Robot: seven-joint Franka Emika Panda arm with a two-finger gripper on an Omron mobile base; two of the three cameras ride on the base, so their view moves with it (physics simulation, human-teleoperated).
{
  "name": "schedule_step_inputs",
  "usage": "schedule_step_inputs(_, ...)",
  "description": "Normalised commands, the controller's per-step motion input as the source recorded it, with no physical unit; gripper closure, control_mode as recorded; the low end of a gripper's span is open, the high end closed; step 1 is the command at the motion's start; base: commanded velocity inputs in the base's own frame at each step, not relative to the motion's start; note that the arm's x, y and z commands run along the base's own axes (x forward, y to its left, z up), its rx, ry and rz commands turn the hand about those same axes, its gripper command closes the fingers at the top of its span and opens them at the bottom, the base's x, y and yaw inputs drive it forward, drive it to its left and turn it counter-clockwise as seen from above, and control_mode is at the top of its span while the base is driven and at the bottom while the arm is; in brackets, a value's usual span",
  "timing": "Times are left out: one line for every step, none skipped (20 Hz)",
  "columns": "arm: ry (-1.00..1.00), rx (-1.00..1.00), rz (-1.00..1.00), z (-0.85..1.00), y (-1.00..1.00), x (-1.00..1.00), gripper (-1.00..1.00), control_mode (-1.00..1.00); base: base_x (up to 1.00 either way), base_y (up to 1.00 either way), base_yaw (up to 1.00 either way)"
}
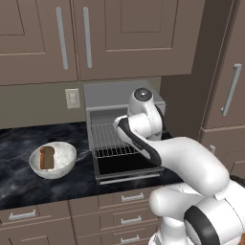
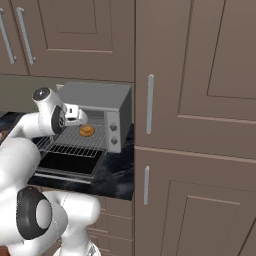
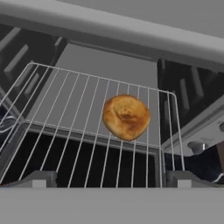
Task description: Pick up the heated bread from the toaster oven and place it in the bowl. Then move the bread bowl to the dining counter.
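Black marble worktop [image 1: 19, 184] under brown cabinets carries the toaster oven [image 2: 95, 97], door dropped open. At the oven mouth the gripper [image 3: 111, 179] is spread wide and holds nothing, only its two finger tips [image 3: 39, 178] showing at the hand view's lower edge. Just ahead, the heated bread [image 3: 126, 117] lies flat on the pulled-out wire rack [image 3: 65, 113], right of centre; it is roundish, with no clear long axis. From the left, the arm hides the bread. Left of the oven, apart from it, the bowl [image 1: 64, 165] holds an upright brown slice [image 1: 47, 158]
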Motion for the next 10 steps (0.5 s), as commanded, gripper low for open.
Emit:
schedule_step_inputs(-0.01,0.08,0.0,-0.01,0.09,0.2,-1.0,-1.0,0.0,0.0,0.0)
schedule_step_inputs(-0.02,0.1,0.0,0.0,0.03,0.21,-1.0,-1.0,0.0,0.0,0.0)
schedule_step_inputs(-0.02,0.1,0.0,0.0,0.02,0.25,-1.0,-1.0,0.0,0.0,0.0)
schedule_step_inputs(-0.02,0.09,0.0,0.0,0.01,0.33,-1.0,-1.0,0.0,0.0,0.0)
schedule_step_inputs(-0.03,0.08,0.0,0.0,0.0,0.32,-1.0,-1.0,0.0,0.0,0.0)
schedule_step_inputs(-0.02,0.08,0.0,0.0,0.0,0.34,-1.0,-1.0,0.0,0.0,0.0)
schedule_step_inputs(-0.02,0.08,0.0,-0.04,0.0,0.29,-1.0,-1.0,0.0,0.0,0.0)
schedule_step_inputs(-0.01,0.08,0.0,-0.11,0.0,0.29,-1.0,-1.0,0.0,0.0,0.0)
schedule_step_inputs(0.0,0.09,0.0,-0.14,0.0,0.3,-1.0,-1.0,0.0,0.0,0.0)
schedule_step_inputs(0.0,0.09,0.0,-0.13,0.0,0.26,-1.0,-1.0,0.0,0.0,0.0)
